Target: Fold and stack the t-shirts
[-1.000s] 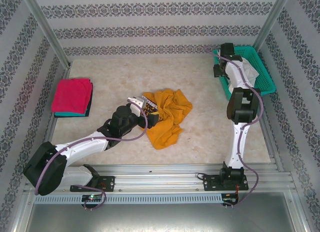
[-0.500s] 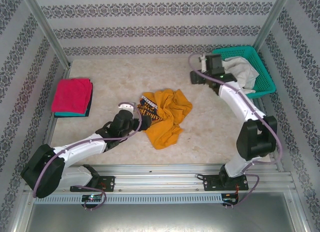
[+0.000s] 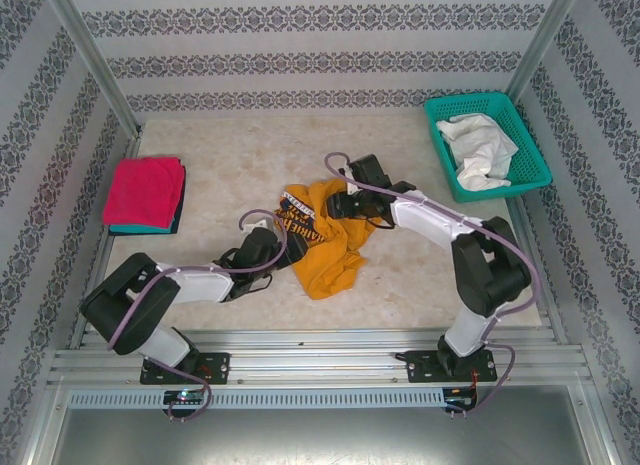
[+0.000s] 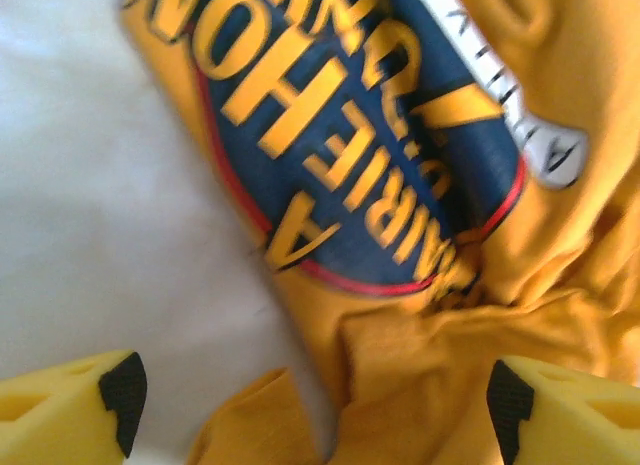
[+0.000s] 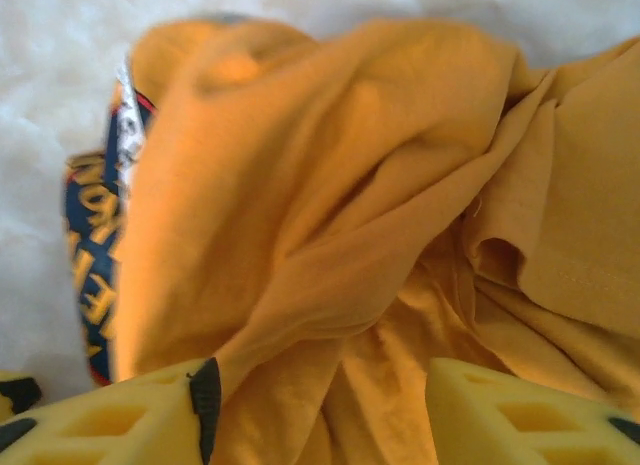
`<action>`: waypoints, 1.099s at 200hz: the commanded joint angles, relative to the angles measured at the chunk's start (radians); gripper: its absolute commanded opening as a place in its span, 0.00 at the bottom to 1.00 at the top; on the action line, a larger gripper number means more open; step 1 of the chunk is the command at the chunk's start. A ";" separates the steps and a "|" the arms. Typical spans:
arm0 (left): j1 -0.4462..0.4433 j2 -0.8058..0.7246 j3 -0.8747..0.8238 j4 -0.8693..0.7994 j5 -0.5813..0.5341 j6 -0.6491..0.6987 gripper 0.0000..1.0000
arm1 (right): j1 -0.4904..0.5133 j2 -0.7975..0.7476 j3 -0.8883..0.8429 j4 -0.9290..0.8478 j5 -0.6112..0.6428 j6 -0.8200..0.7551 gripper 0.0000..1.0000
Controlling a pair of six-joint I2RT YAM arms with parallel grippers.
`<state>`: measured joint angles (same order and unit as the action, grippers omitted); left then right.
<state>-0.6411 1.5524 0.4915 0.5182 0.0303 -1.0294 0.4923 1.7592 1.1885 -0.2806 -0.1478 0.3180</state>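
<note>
Mustard-orange t-shirt lay crumpled on the table beneath both pincers. The left gripper sat at its left edge, yellow fingers spread wide with only loose cloth below them and nothing gripped. The right gripper hung over its far side, likewise gaping and empty. Just ahead of the left fingers lay the shirt's logo, a dark blue disc with a red rim and yellow capitals. Of these, "AIRIE" and "HO" could be read. A white banner across it carried small lettering too blurred to read. Well left of this shirt a folded magenta t-shirt lay on a teal t-shirt. Well to its far right stood a teal basket holding white cloth.
</note>
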 commanded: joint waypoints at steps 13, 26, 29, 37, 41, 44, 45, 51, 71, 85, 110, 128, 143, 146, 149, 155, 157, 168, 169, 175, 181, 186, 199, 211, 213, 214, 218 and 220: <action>0.001 0.160 -0.003 0.271 0.124 -0.167 0.64 | -0.027 0.086 0.086 0.005 -0.078 0.054 0.44; 0.001 0.173 -0.007 0.292 0.126 -0.175 0.50 | -0.036 0.116 0.114 0.000 -0.116 0.067 0.37; 0.001 0.173 -0.007 0.294 0.126 -0.176 0.47 | -0.038 0.120 0.116 0.002 -0.121 0.070 0.35; 0.001 0.170 -0.007 0.290 0.126 -0.171 0.36 | -0.043 0.129 0.123 0.009 -0.130 0.082 0.26; 0.001 0.168 -0.007 0.284 0.125 -0.167 0.31 | -0.045 0.130 0.123 0.014 -0.137 0.086 0.21; 0.001 0.164 -0.005 0.280 0.125 -0.164 0.27 | -0.048 0.131 0.123 0.016 -0.141 0.090 0.17; 0.001 0.163 -0.005 0.278 0.124 -0.164 0.25 | -0.048 0.131 0.123 0.017 -0.142 0.091 0.16; 0.001 0.156 -0.006 0.267 0.124 -0.156 0.15 | -0.052 0.131 0.123 0.022 -0.148 0.095 0.09; 0.001 0.121 0.000 0.217 0.112 -0.121 0.00 | -0.057 0.098 0.108 0.043 -0.148 0.110 0.00; 0.001 0.092 0.007 0.169 0.100 -0.092 0.00 | -0.057 0.048 0.080 0.072 -0.121 0.109 0.00; 0.001 0.049 0.020 0.100 0.084 -0.048 0.00 | -0.049 -0.008 0.047 0.079 -0.030 0.120 0.30; 0.001 0.040 0.027 0.076 0.077 -0.032 0.00 | -0.032 0.000 0.047 0.072 -0.018 0.124 0.63; 0.001 0.044 0.030 0.077 0.079 -0.028 0.00 | -0.018 0.029 0.058 0.067 -0.021 0.132 0.67; 0.002 0.046 0.030 0.078 0.080 -0.028 0.00 | -0.015 0.035 0.059 0.067 -0.022 0.134 0.68; 0.001 0.046 0.031 0.080 0.082 -0.028 0.00 | -0.012 0.041 0.061 0.067 -0.022 0.138 0.68; 0.001 0.050 0.031 0.085 0.085 -0.028 0.00 | -0.007 0.056 0.067 0.069 -0.021 0.141 0.68; 0.001 0.050 0.030 0.086 0.086 -0.028 0.00 | -0.005 0.059 0.068 0.069 -0.020 0.144 0.68; 0.001 0.050 0.029 0.091 0.088 -0.027 0.00 | -0.001 0.093 0.083 0.063 -0.015 0.157 0.68; 0.001 0.049 0.029 0.091 0.089 -0.027 0.00 | -0.001 0.096 0.084 0.063 -0.015 0.158 0.68; 0.001 0.045 0.026 0.091 0.089 -0.028 0.00 | -0.001 0.115 0.094 0.056 -0.012 0.169 0.65; 0.001 0.041 0.023 0.091 0.087 -0.027 0.00 | -0.004 0.131 0.105 0.048 -0.012 0.179 0.60; 0.001 0.036 0.018 0.090 0.084 -0.027 0.00 | -0.004 0.141 0.114 0.043 -0.006 0.185 0.54; 0.001 0.017 0.009 0.082 0.075 -0.019 0.00 | -0.007 0.140 0.123 0.040 0.024 0.192 0.33; 0.003 -0.011 0.006 0.057 0.060 -0.007 0.00 | -0.012 0.109 0.121 0.048 0.064 0.191 0.12; 0.003 -0.017 0.006 0.048 0.057 -0.004 0.00 | -0.014 0.101 0.119 0.049 0.069 0.190 0.09; 0.004 -0.020 0.007 0.047 0.055 -0.001 0.00 | -0.014 0.097 0.119 0.050 0.073 0.190 0.07; 0.005 -0.033 0.008 0.031 0.050 0.007 0.00 | -0.015 0.080 0.115 0.054 0.086 0.188 0.01; 0.006 -0.040 0.012 0.024 0.049 0.010 0.00 | -0.015 0.070 0.113 0.057 0.093 0.186 0.00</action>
<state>-0.6350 1.5883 0.4999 0.6079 0.1192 -1.0729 0.4862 1.8992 1.2770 -0.2337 -0.1455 0.4915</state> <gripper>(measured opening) 0.064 0.126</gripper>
